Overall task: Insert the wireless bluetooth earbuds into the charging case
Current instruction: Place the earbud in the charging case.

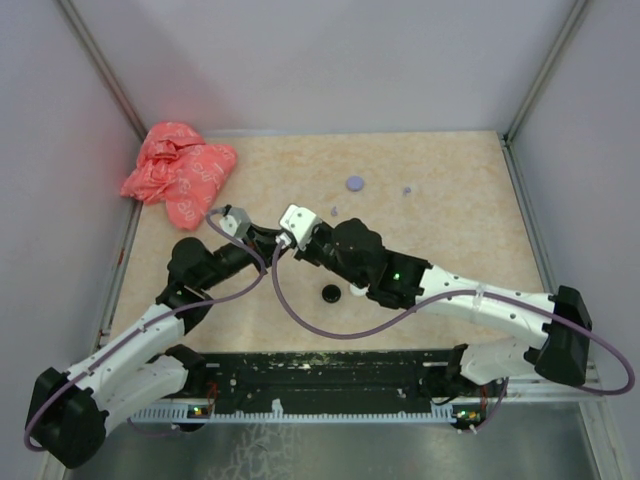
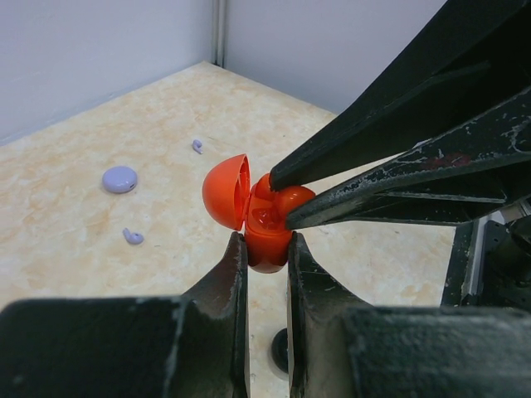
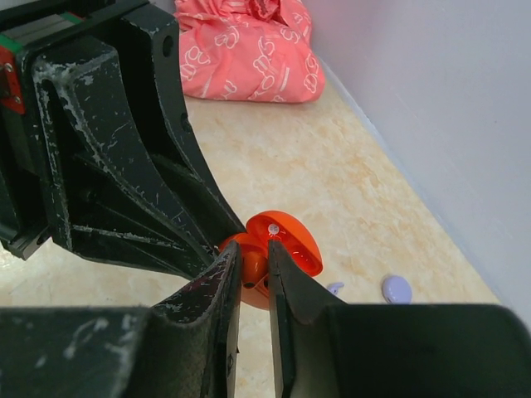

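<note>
- The surface [image 1: 450, 220] is a pale marbled board walled on three sides. A crumpled pink-red bag [image 1: 180, 170] lies in its far left corner.
- The left arm [image 1: 150, 330] and right arm [image 1: 480, 300] reach in from the near edge, and their wrists meet nose to nose above the middle of the surface.
- The left gripper [image 2: 265, 242] has its fingers clamped on the lower body of the orange-red charging case [image 2: 267, 249] and holds it clear of the surface. The lid [image 2: 224, 191] is swung open, away from the right arm.
- The right gripper [image 2: 282, 201] comes in from the open side. Its fingers are pressed together on a small orange-red lump, which we take to be an orange-red earbud [image 2: 294, 199].
- That earbud sits right at the mouth of the case's hollow, touching or nearly touching it. We judge the coming move to be the right fingers letting go of the earbud and backing away. We cannot tell which way its stem lies.
- A lilac disc [image 1: 355, 183] lies well beyond the arms. A black disc [image 1: 330, 293] and a white disc [image 1: 357, 291] lie near the right arm.
- Two lilac earbuds [image 2: 133, 236] [image 2: 197, 146] lie loose near the lilac disc.
</note>
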`<state>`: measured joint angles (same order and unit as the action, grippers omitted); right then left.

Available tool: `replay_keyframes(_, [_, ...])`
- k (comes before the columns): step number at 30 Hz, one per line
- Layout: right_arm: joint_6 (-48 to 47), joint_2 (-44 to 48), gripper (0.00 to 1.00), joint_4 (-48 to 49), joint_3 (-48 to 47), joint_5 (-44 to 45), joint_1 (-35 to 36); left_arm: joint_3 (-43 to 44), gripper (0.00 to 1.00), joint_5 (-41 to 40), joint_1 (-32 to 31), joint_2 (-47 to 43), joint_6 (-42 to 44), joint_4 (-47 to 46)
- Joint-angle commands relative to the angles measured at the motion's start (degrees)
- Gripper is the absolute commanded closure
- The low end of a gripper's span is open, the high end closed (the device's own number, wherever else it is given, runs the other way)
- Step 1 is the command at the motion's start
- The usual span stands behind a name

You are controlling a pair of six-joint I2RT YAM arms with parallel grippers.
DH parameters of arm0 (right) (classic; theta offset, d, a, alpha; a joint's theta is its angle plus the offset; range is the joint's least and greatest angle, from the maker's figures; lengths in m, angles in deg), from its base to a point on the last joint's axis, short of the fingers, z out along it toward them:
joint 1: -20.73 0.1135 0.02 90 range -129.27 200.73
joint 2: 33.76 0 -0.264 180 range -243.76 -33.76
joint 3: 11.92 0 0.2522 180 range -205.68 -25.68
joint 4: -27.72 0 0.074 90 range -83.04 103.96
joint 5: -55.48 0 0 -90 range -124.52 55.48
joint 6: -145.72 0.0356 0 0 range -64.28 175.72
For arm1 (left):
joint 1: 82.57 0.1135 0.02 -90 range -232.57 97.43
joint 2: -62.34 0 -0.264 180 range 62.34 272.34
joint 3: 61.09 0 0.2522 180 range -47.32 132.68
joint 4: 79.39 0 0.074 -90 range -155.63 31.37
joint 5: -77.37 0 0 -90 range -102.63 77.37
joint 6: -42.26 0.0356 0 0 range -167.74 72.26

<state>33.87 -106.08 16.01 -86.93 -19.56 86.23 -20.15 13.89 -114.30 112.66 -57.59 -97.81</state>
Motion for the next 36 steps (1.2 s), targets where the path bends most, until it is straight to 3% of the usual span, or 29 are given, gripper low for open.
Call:
replay_keyframes(1, [3.7, -1.8, 0.8, -2.2, -3.2, 0.0, 1.1, 0.2, 0.99, 0.2, 0.2, -1.1, 0.9, -5.3])
replay_keyframes(20, [8.6, 3.0, 0.54, -5.3, -6.6, 0.4, 0.4, 0.3, 0.99, 0.4, 0.3, 0.6, 2.2, -2.6])
replay_keyframes(32, [17.4, 8.0, 0.47, -12.2, -8.3, -19.1, -12.3, 2.2, 1.0, 5.2, 1.2, 0.8, 4.2, 1.9])
replay_keyframes(36, [16.3, 9.0, 0.47, -14.2, -7.5, -25.7, -15.6, 2.6, 0.99, 7.0, 1.7, 1.2, 3.9, 2.0])
